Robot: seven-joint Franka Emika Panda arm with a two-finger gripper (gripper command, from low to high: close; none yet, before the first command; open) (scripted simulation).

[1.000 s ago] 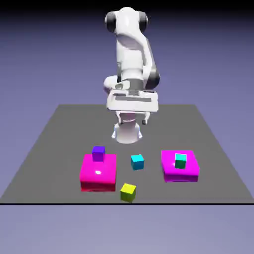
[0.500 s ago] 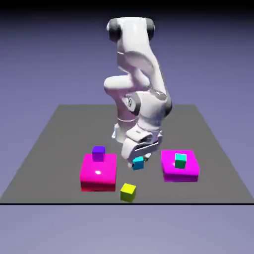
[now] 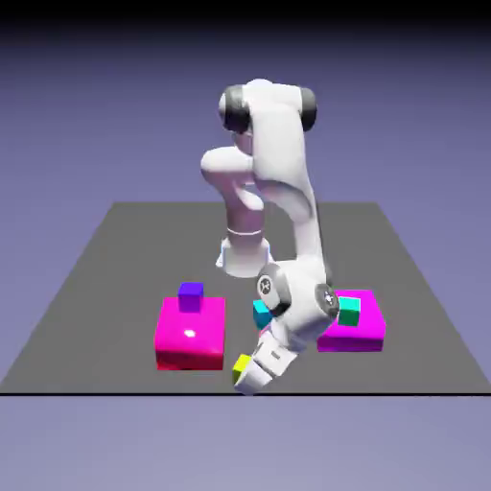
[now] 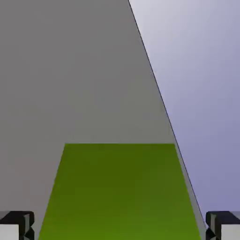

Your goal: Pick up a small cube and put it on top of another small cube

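Yellow-green cube (image 3: 241,366), at seven o'clock from the cyan cube (image 3: 261,313), should handle light and stiff, best taken mid-height by opposite sides; gripper fingertips (image 4: 120,226) stand apart astride it, clamping unclear.

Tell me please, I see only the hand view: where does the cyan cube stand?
Observer: The cyan cube stands on the table, nearer to the robot's base than the yellow-green cube.
Operator: Thank you. And the purple cube, please?
Observer: The purple cube is at the pink block, on the exterior view's left.
Operator: Is something placed on the magenta block?
Observer: Yes, the teal cube sits on the magenta block.
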